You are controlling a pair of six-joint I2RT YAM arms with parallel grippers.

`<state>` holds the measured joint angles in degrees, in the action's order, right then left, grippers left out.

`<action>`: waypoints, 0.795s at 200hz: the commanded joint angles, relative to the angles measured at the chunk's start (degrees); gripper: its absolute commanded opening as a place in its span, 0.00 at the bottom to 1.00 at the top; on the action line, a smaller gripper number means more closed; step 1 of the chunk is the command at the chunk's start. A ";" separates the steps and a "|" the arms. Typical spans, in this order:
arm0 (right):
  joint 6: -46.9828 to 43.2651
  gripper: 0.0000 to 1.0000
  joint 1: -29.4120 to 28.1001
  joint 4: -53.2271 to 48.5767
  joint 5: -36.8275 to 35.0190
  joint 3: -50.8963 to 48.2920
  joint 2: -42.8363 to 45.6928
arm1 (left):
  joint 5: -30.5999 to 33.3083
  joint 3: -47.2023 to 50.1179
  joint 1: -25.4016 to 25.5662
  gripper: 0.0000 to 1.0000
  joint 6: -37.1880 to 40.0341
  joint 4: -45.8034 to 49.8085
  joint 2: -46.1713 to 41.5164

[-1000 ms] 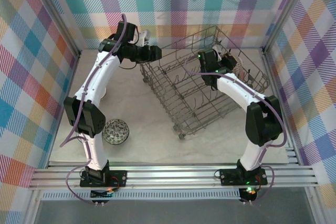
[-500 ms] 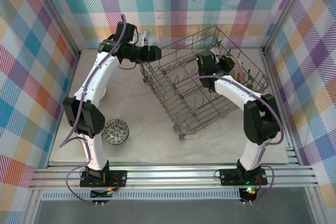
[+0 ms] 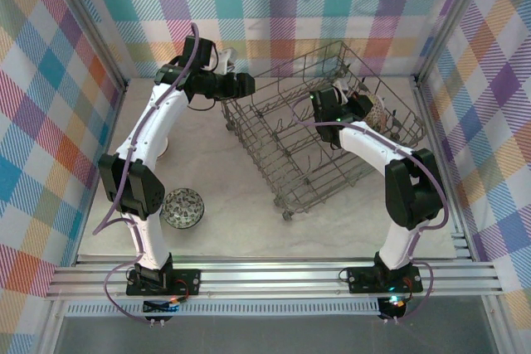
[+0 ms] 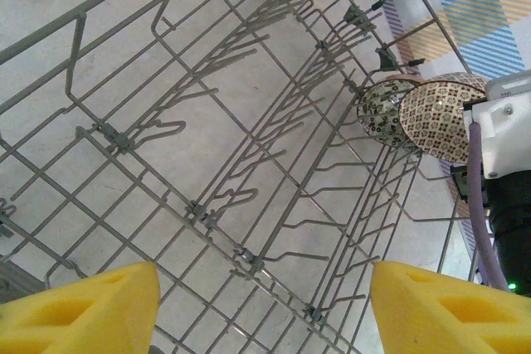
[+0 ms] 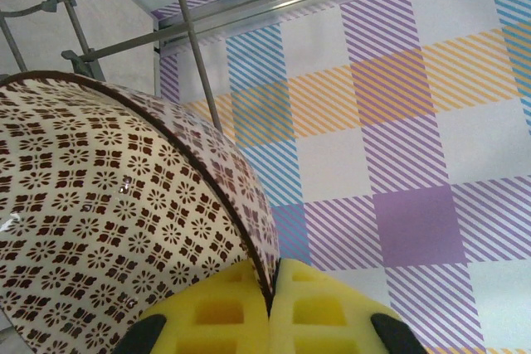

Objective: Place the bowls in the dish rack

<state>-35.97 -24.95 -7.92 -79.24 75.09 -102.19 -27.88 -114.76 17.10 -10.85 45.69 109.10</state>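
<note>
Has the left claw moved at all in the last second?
No. The left claw still sits open at the same spot beside the far left corner of the rack.

Pastel plaid walls (image 3: 274, 6), pale marbled tabletop (image 3: 236, 196), aluminium frame (image 3: 274, 273)

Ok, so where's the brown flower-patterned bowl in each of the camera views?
Top external: the bowl is at the far right side of the dish rack.
Left wrist: upper right, beside a speckled bowl.
Right wrist: large at lower left, its rim pinched by the right gripper.
Shared landmark: the dish rack's grey wire wall next to it.
</note>
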 commanded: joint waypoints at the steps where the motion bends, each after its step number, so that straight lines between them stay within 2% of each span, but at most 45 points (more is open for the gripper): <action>1: 2.45 0.00 1.21 -2.87 0.10 -2.02 0.96 | 0.26 2.53 0.12 0.68 -0.57 5.25 2.49; 63: 1.31 0.00 1.66 -1.95 0.23 -1.94 0.87 | 0.09 1.13 0.29 0.68 -0.46 6.25 3.56; 91: -4.94 0.00 1.68 3.93 0.71 -1.89 0.90 | 0.11 1.16 0.41 0.68 -0.49 6.33 3.66; 132: -21.05 0.00 1.90 21.02 3.42 -4.03 -0.26 | -0.04 1.49 0.48 0.68 -0.40 6.23 3.57; 159: -21.82 0.00 2.33 21.76 4.09 -5.32 -0.17 | -0.05 2.11 0.47 0.68 -0.46 5.86 3.31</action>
<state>-52.51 -24.29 7.01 -76.34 71.20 -101.51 -27.86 -114.91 17.17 -10.85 45.91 109.14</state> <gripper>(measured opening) 0.065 0.680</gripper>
